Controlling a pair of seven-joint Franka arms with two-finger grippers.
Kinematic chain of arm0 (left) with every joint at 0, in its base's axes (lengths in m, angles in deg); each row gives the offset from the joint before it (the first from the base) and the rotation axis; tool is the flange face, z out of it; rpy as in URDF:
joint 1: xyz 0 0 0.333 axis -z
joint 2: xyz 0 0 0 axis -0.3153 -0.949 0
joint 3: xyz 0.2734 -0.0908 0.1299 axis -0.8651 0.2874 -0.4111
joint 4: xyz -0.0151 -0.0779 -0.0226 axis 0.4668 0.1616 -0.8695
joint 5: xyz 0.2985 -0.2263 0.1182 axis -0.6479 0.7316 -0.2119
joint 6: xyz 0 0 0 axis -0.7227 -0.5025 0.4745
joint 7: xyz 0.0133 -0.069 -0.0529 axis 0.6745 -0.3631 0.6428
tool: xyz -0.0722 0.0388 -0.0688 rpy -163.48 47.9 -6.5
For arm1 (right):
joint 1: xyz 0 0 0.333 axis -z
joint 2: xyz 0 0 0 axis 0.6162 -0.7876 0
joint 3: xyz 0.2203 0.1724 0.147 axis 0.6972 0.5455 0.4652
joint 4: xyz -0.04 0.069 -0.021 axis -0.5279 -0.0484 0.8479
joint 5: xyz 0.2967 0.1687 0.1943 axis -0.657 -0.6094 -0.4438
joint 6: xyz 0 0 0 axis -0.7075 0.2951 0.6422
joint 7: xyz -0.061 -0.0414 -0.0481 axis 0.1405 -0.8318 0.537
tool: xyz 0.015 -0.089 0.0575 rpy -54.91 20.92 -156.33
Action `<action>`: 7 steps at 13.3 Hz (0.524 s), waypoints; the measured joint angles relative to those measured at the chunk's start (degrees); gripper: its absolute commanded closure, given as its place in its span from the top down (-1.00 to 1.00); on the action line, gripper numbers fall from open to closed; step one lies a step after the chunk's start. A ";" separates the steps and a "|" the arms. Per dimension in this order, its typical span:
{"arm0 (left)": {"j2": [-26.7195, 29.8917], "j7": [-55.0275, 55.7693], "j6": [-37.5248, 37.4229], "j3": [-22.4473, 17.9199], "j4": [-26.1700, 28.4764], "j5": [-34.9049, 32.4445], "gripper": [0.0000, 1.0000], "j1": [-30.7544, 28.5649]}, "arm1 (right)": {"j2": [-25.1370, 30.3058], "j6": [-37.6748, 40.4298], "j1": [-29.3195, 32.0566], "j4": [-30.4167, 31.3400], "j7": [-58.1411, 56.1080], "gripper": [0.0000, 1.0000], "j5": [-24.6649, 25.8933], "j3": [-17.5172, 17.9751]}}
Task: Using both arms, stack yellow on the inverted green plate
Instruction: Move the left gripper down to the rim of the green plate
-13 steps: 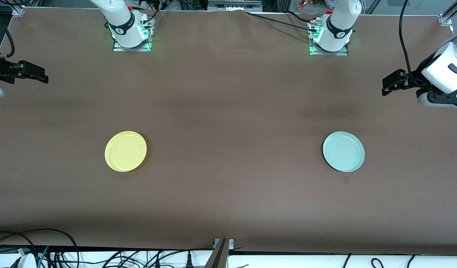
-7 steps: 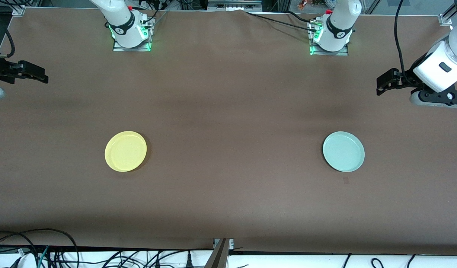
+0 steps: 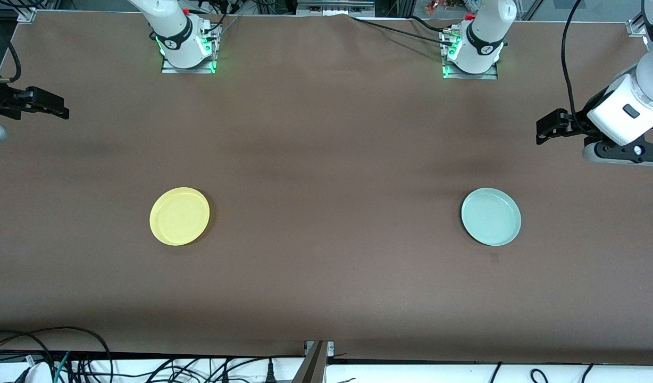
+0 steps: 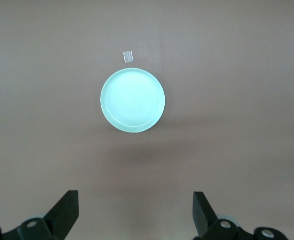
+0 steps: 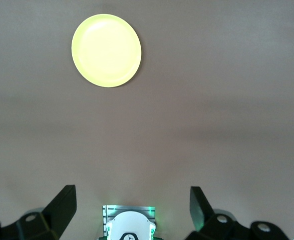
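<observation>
The yellow plate (image 3: 179,216) lies flat on the brown table toward the right arm's end, and it also shows in the right wrist view (image 5: 106,50). The green plate (image 3: 491,216) lies flat toward the left arm's end, about as near to the front camera as the yellow one; the left wrist view shows the green plate (image 4: 132,100) too. My left gripper (image 3: 541,134) hangs open and empty in the air near that end's table edge, apart from the green plate, jaws wide (image 4: 135,204). My right gripper (image 3: 65,111) waits open and empty over the other end (image 5: 132,201).
A small pale mark (image 3: 494,258) sits on the table just nearer the front camera than the green plate. The arm bases (image 3: 187,50) (image 3: 471,56) stand along the back edge. Cables (image 3: 82,361) lie past the front edge.
My left arm has swung a little, bringing its gripper slightly lower and toward the green plate. The right arm and both plates have not moved.
</observation>
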 measured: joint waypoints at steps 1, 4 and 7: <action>-0.01 0.00 0.26 0.00 0.00 0.00 1.00 0.00 | 0.00 0.00 0.00 0.00 0.00 1.00 0.00 0.00; -0.51 0.00 2.98 0.10 0.02 0.22 1.00 0.04 | 0.00 0.00 0.00 0.00 0.00 1.00 0.00 0.00; -1.36 0.00 3.96 0.18 0.00 1.04 1.00 0.04 | 0.00 0.00 0.00 0.00 0.00 1.00 0.00 0.00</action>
